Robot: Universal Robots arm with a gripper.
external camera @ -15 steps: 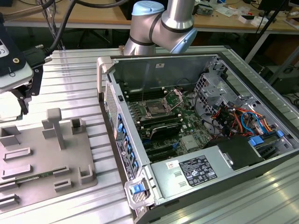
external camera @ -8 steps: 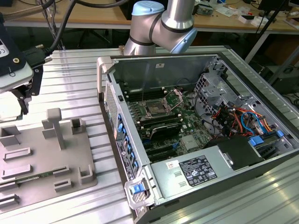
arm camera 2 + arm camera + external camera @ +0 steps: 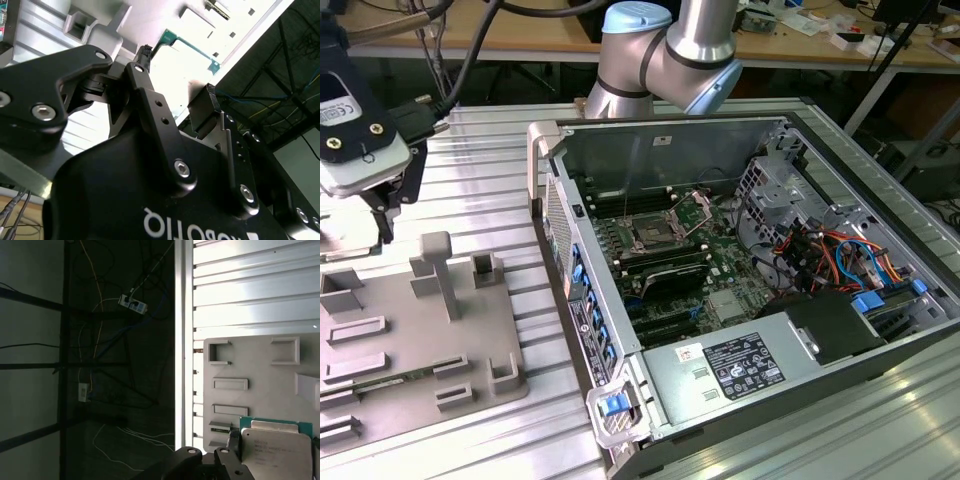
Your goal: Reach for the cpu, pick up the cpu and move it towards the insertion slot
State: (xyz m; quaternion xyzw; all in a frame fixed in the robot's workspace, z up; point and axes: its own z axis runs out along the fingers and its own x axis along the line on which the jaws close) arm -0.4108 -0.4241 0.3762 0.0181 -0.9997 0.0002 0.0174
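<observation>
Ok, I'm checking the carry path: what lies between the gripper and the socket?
Between gripper and socket in the exterior view: the grey fixture's post, bare ribbed table, then the case's side wall.

Your hand (image 3: 384, 222) sits well above the grey fixture plate (image 3: 420, 340) at the exterior view's left, with an upright post (image 3: 438, 270) standing near it. The ribbed desk (image 3: 490, 160) between plate and computer case (image 3: 750, 300) is open. The case's side wall (image 3: 552, 215) blocks a low pass. Room above the insertion slot (image 3: 653, 235) is free.

Pale silver cpu (image 3: 279, 452), green edge
</observation>
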